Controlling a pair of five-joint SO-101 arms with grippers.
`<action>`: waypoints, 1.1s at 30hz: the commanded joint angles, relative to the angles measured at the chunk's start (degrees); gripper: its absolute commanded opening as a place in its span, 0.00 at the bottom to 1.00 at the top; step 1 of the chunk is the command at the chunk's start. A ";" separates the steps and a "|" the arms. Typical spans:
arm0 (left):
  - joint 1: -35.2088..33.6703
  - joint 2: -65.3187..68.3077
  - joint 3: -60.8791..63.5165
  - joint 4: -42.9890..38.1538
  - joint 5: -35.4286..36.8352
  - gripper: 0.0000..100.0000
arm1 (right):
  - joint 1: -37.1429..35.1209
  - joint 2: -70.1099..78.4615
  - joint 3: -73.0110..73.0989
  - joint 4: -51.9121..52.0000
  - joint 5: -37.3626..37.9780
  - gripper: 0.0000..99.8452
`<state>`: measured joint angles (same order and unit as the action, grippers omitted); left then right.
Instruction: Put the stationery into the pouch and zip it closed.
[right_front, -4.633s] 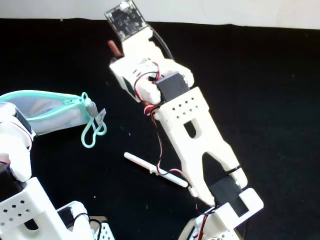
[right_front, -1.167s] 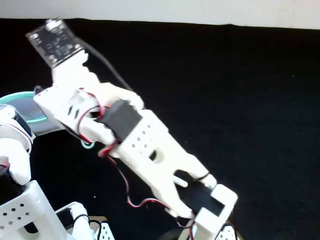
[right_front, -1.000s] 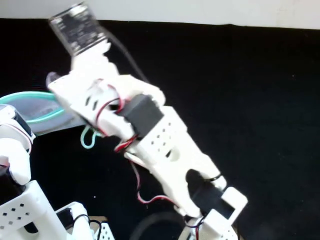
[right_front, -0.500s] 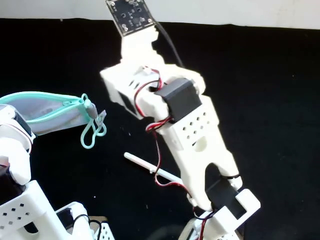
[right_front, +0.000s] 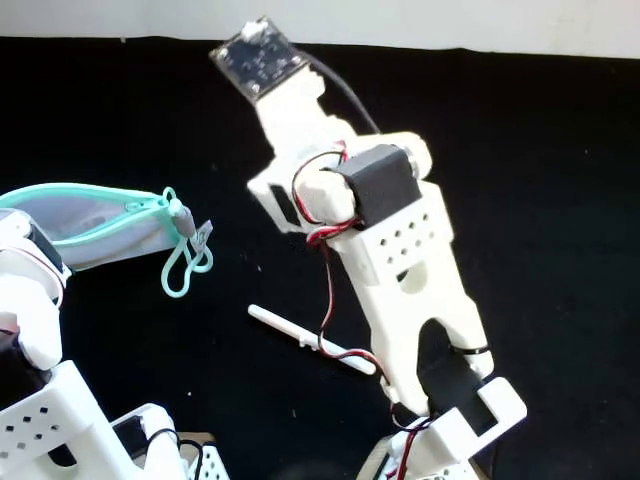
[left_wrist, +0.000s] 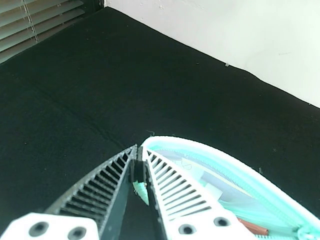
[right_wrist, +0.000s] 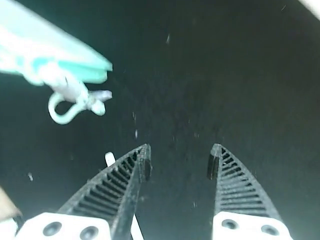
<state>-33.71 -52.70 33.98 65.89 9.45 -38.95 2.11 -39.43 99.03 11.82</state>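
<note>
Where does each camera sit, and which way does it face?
High view: fixed above, looking down at the table; left arm and right arm show.
Left wrist view: on the left arm, facing along its end effector, shut on the pouch.
Right wrist view: on the right arm, facing the table past its open end effector.
Shared: all three show the pouch.

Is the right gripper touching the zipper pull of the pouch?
Apart. The right wrist view shows bare black table between the right gripper and the zipper pull.
</note>
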 joint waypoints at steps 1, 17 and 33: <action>0.31 2.24 2.51 -0.09 0.44 0.01 | 0.75 -2.59 6.11 0.13 2.81 0.20; 0.31 2.24 2.59 -0.09 0.35 0.01 | 1.98 -2.86 48.40 -19.74 6.42 0.20; 0.31 2.24 2.59 -0.09 0.35 0.01 | -6.20 -2.86 55.69 -22.29 -4.66 0.20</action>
<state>-33.71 -52.70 33.98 65.89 9.45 -42.37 2.02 16.31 77.41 9.10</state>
